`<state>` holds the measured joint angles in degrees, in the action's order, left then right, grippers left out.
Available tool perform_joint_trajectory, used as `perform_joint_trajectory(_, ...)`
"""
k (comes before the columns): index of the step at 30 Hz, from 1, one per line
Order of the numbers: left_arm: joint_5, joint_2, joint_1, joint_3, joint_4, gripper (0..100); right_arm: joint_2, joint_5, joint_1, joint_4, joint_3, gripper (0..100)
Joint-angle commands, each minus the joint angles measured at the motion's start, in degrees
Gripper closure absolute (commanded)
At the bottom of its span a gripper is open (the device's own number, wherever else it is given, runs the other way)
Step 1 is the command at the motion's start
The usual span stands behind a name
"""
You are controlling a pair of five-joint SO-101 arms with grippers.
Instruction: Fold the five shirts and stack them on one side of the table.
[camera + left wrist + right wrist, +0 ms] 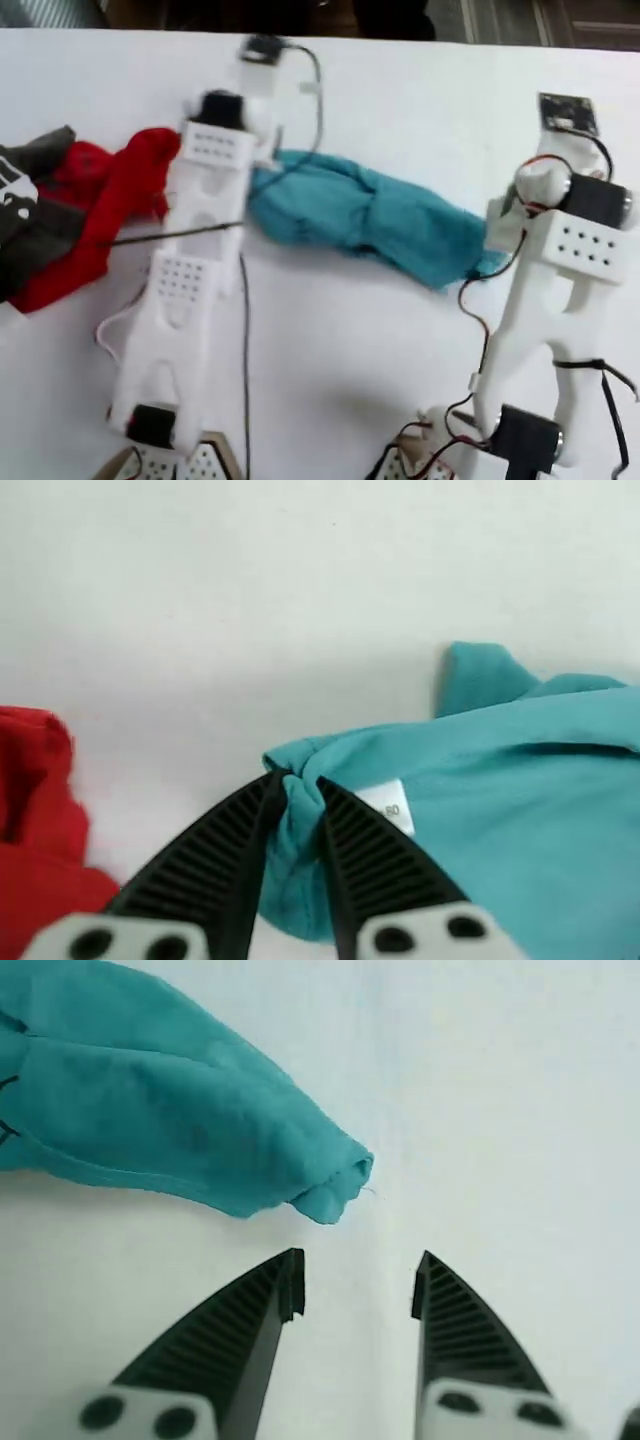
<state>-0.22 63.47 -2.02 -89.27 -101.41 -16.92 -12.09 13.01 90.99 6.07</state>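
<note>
A teal shirt (370, 218) lies bunched in a long strip across the middle of the white table (400, 100). My left gripper (301, 783) is shut on the teal shirt (500, 800) at its collar edge, beside a white label (388, 805). The left arm (200, 230) stands over that end of the strip. My right gripper (355, 1285) is open just short of the other end of the teal shirt (150, 1110), with bare table between its fingers. A red shirt (100, 200) lies crumpled at the table's left side; its edge (35, 810) shows by the left gripper.
A dark grey and white garment (25, 205) lies on the red shirt at the far left edge. Thin cables (245, 330) run along both arms. The right arm (560, 280) stands near the table's right edge. Bare table stretches along the back and front centre.
</note>
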Motion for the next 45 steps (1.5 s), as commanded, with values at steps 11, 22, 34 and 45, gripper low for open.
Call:
perform_joint_trajectory(11,-27.6,-36.04,14.42,55.34,-0.26,98,-1.98,-3.25,-19.56,-12.0,15.12,73.4)
perform_joint_trajectory(22,-26.64,-40.35,18.9,72.31,17.41,98,-1.89,-32.26,-30.46,-12.7,29.8,80.2)
perform_joint_trajectory(34,-22.15,-40.53,19.25,72.04,18.99,98,-1.36,-10.73,-35.3,-35.91,42.55,64.2)
perform_joint_trajectory(45,-22.15,-40.88,19.16,71.96,17.67,98,15.08,-15.47,-29.49,-39.34,32.53,99.3)
